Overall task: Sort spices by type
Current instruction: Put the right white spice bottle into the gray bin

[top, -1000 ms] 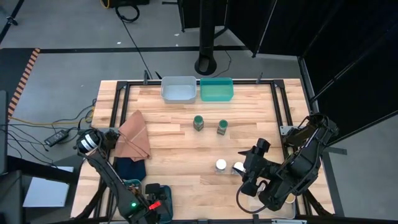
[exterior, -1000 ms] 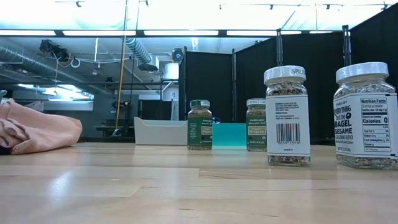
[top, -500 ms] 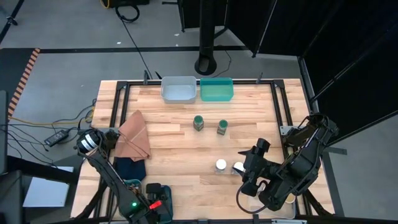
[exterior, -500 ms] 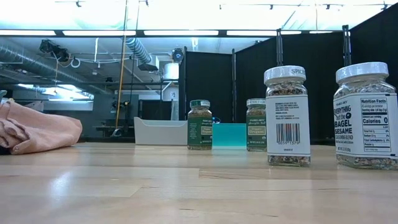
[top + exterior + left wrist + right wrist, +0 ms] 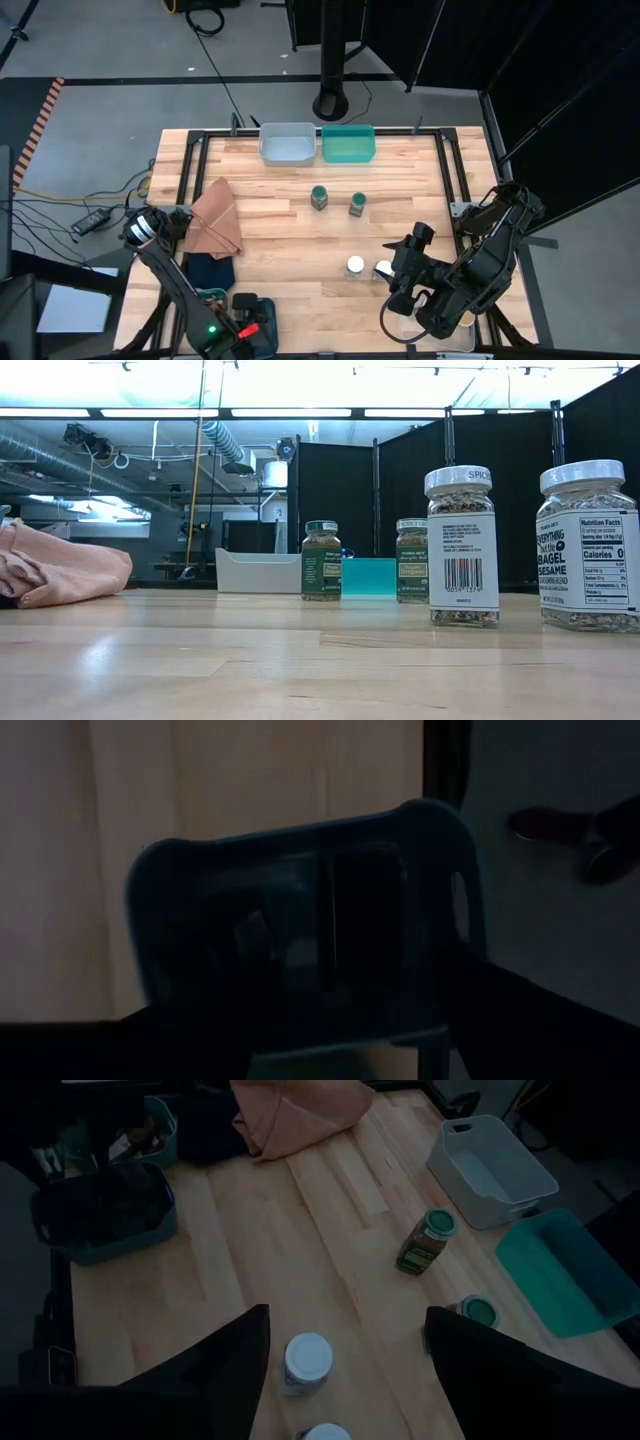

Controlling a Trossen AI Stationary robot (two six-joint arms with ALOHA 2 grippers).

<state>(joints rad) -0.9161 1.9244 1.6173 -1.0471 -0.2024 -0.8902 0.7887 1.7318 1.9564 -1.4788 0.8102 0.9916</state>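
Nothing on the bench (image 5: 280, 230) is moving since a moment ago. The right gripper (image 5: 345, 1355) is hanging spread apart over a white jar (image 5: 307, 1360). The left gripper is partly open.

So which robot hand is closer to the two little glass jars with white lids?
The right gripper, hovering open right beside the white-lidded jars. The left gripper sits far off at the table's near-left edge.

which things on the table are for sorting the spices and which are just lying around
For the job:
green-lidded jars
white-lidded jars
white bin
teal bin

Lying about:
brown cloth
dark blue cloth
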